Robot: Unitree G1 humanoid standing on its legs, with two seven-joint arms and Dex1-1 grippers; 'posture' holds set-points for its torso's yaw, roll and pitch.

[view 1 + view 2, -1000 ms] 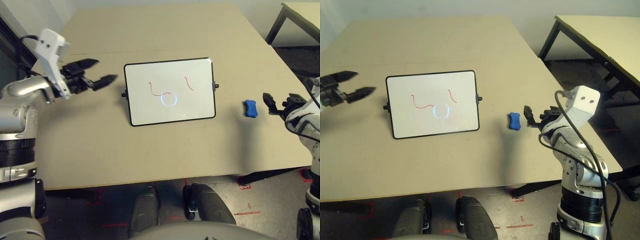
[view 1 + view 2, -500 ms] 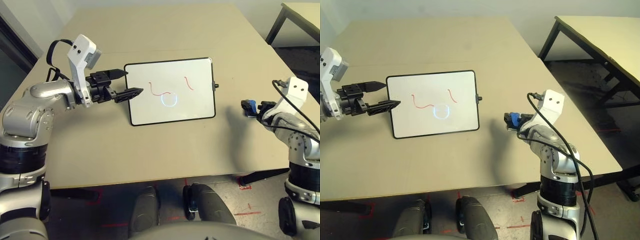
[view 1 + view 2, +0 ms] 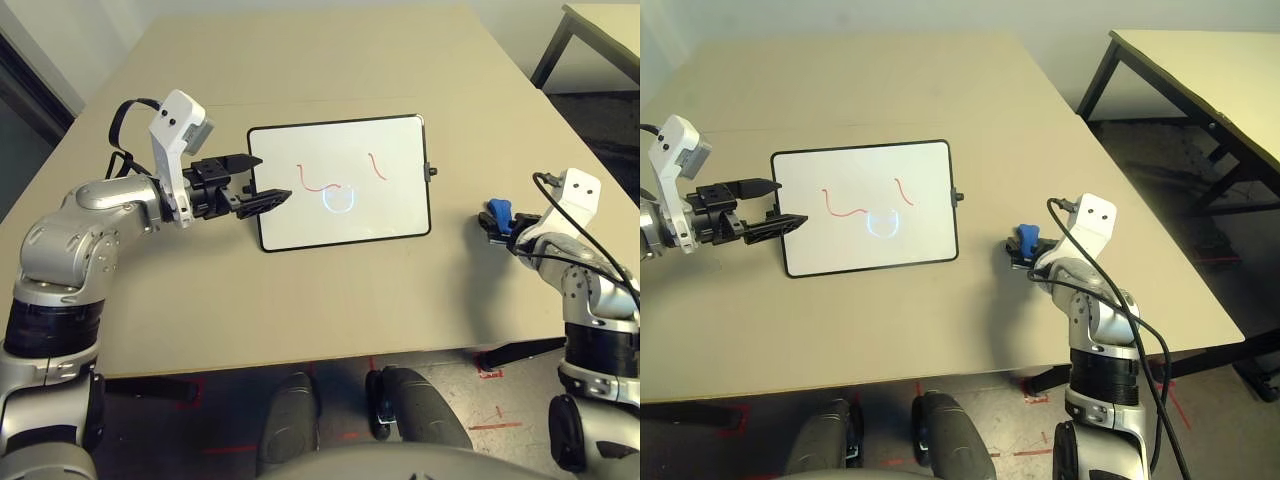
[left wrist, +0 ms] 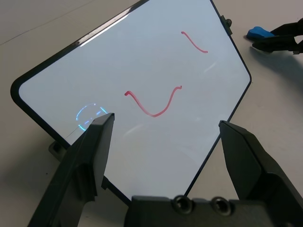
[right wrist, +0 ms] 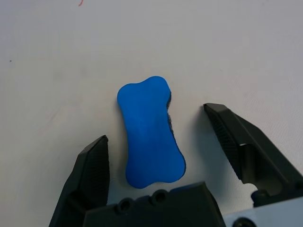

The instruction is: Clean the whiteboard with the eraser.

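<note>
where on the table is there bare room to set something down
Bare table lies beyond the whiteboard, and again between its near edge and the table's front edge. A narrower strip runs between board and eraser. It's crowded at the eraser, between the right gripper's open fingers, and at the board's left edge, by the left gripper.

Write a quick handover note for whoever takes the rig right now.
Right end effector: open, fingers either side of the blue eraser, not gripping it.
Left end effector: open, empty, over the edge of the whiteboard on the robot's left.
Whiteboard: propped up on the table, eraser to its right.
Done: right end effector lined up at the eraser.
Left: grip the eraser, wipe off the red marks, probably while steadying the board.
</note>
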